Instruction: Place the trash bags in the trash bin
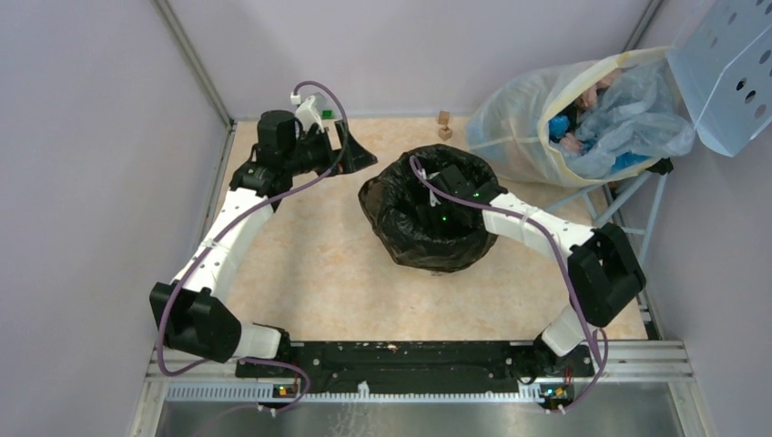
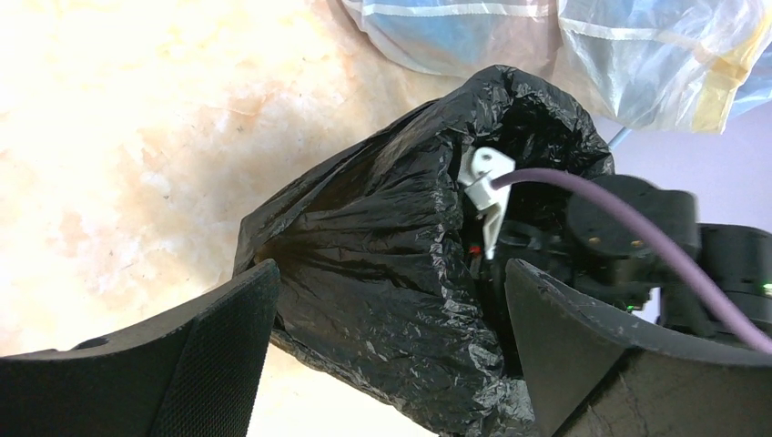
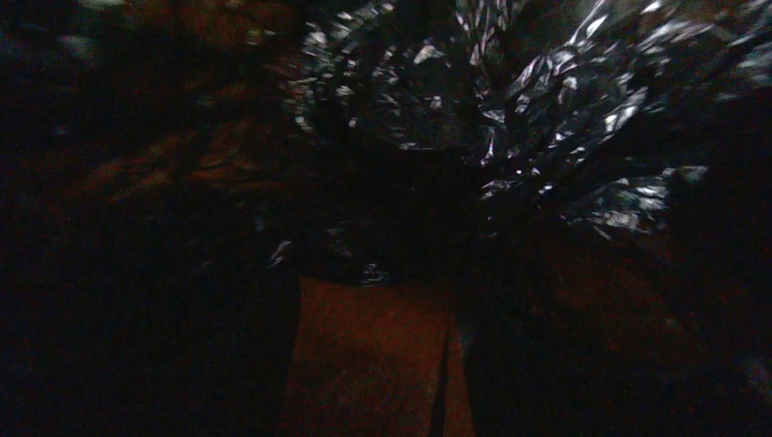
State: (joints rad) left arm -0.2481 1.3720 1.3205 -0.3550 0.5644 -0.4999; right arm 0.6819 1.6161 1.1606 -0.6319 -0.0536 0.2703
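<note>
A glossy black trash bag (image 1: 401,232) stands as a round open-mouthed mound at the table's middle. The trash bin's cream body is hidden; I cannot tell if it is under the film. My right gripper (image 1: 448,196) reaches down into the bag's mouth. Its wrist view is very dark, showing only crinkled black film (image 3: 546,118) and a dim reddish surface. My left gripper (image 1: 353,153) hovers left of the bag, apart from it, open and empty. In the left wrist view the bag (image 2: 382,255) lies beyond the spread fingers (image 2: 228,346).
A large translucent whitish-yellow sack (image 1: 528,114) full of items lies at the back right, also in the left wrist view (image 2: 592,45). A perforated light-blue panel (image 1: 728,64) stands above it. Two small wooden blocks (image 1: 444,125) sit by the back wall. The right arm (image 2: 637,237) crosses the bag.
</note>
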